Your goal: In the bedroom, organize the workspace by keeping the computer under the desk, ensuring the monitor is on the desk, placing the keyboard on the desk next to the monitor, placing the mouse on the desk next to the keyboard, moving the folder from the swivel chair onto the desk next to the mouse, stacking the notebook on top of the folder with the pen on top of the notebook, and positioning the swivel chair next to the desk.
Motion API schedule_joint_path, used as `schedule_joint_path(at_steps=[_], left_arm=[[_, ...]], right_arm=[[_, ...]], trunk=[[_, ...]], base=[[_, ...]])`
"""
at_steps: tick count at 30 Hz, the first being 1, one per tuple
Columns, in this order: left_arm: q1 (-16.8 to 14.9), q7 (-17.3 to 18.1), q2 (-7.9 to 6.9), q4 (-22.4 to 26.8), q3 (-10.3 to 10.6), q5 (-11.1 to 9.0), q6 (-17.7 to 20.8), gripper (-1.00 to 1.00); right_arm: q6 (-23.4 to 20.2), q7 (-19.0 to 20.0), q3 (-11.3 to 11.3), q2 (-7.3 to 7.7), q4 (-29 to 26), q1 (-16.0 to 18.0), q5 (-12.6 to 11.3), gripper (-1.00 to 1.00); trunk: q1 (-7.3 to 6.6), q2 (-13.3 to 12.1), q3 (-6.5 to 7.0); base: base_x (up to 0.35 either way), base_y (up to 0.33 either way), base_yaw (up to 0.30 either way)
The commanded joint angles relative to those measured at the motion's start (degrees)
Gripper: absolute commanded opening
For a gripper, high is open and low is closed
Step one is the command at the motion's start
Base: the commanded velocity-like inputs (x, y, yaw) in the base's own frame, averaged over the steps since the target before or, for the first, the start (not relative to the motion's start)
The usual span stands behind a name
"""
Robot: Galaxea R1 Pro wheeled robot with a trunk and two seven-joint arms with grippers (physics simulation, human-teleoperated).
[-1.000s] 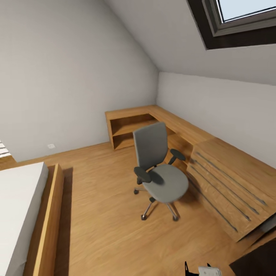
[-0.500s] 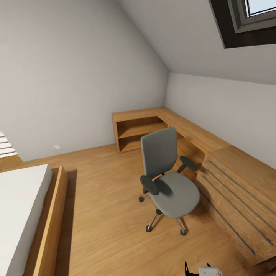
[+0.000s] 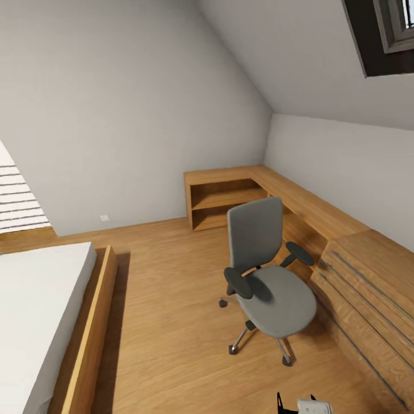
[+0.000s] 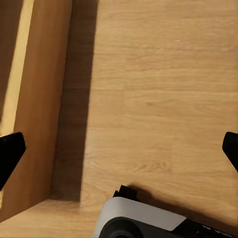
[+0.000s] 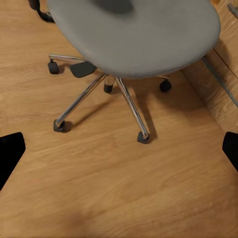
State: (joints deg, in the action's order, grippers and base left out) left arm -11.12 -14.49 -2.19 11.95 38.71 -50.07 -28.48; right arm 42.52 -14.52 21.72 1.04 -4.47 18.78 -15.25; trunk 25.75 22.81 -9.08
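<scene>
Across the attic bedroom, seen from the head camera, the whole picture has slid: the bed (image 3: 40, 322) fills more of the 8 o'clock corner than a second ago, the roof window (image 3: 385, 34) is nearly gone at 1 o'clock, and the black desk corner that showed low at 4 o'clock has dropped out. That is the camera turning with the robot, not the furniture moving. I judge the robot is swinging toward the bed and away from the desk, so no item has been placed on this evidence. The light wooden dresser (image 3: 368, 276) runs along the wall from 12 to 4 o'clock. The swivel chair (image 3: 267, 276) stands just beside it, at about 4 o'clock from centre, its grey seat bare in both the head view and the right wrist view, so the folder cannot be found on it. The right gripper (image 5: 119, 148) hangs over the floor near the chrome base with its fingers wide apart and empty. The left gripper (image 4: 119, 148) is likewise spread and empty over bare floor by the bed's wooden side.
</scene>
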Motion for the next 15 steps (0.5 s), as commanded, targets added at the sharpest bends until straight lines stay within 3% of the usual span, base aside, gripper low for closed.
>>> schedule_joint_path(at_steps=[1,15], left_arm=[[0.0,-0.5,-0.04,0.1,0.5,-0.1,-0.2,1.0],[0.0,-0.6,0.0,0.1,0.5,-0.1,-0.4,1.0]], right_arm=[[0.1,-0.2,0.5,0.02,0.0,0.0,-0.4,1.0],[0.0,-0.2,0.6,0.0,0.0,0.0,-0.3,1.0]], trunk=[[0.03,0.1,-0.05],[0.03,0.1,-0.08]], base=[[0.001,0.0,0.215],[0.0,0.0,0.272]])
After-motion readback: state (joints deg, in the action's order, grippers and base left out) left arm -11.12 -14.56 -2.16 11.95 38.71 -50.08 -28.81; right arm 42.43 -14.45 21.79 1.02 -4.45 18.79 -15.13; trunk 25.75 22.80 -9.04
